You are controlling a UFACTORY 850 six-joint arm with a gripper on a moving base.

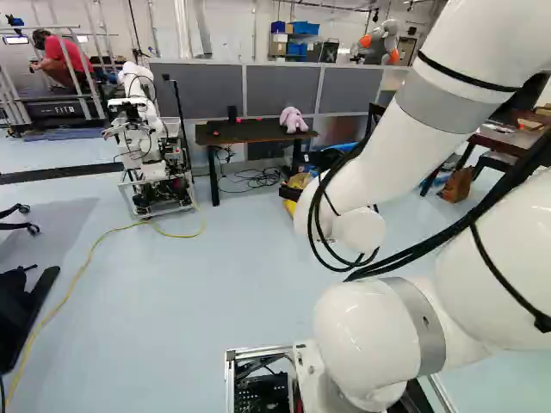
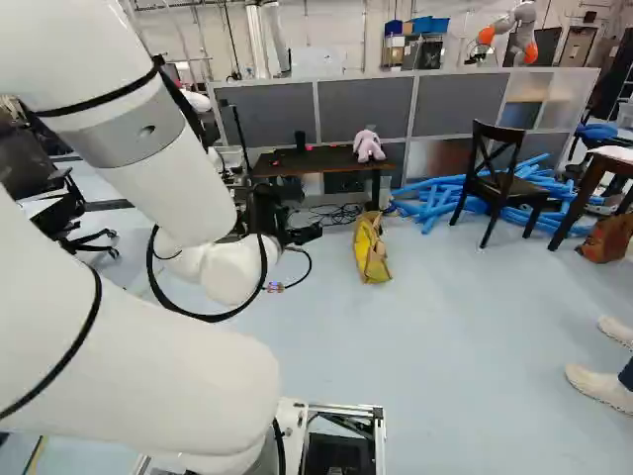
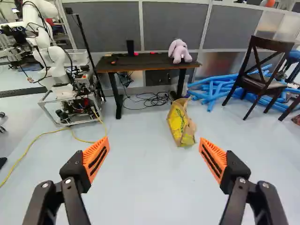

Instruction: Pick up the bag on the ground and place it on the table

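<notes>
Bag (image 3: 178, 123) is resting on the floor (image 3: 140, 187) near the table (image 3: 140, 61), probably weighing little and sagging softly; its upper rim (image 3: 183, 104) is offering the likeliest hold. The jaws are standing wide apart, gripping nothing. Folds are obscuring any handles and contents.

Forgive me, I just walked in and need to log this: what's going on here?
The white arm holds nothing: its end effector is open. The yellow bag it is meant to lift sits on the floor near one leg of the dark table, its destination, where a plush toy sits.
</notes>
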